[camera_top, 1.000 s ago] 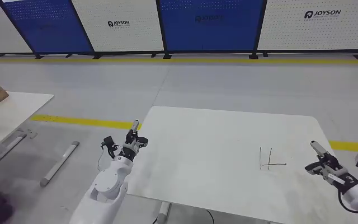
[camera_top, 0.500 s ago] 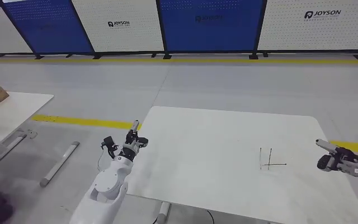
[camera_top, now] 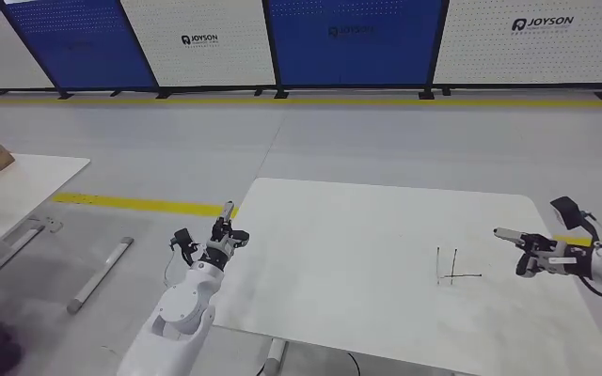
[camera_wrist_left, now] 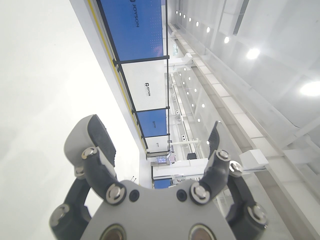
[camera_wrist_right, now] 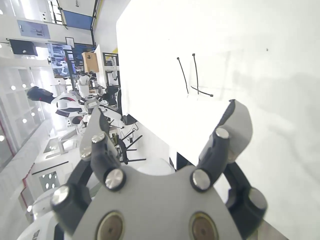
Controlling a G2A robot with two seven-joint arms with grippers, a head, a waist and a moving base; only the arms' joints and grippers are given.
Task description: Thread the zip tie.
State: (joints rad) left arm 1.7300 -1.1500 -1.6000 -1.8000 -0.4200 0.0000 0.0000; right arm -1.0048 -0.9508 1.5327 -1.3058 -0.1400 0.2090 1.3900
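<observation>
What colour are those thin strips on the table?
The zip ties are black, on the white table; clearest in the right wrist view.

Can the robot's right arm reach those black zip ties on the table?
Probably yes. The right gripper is open and faces the zip ties, which lie flat on the white table a little way ahead of it. Nothing stands between them.
</observation>
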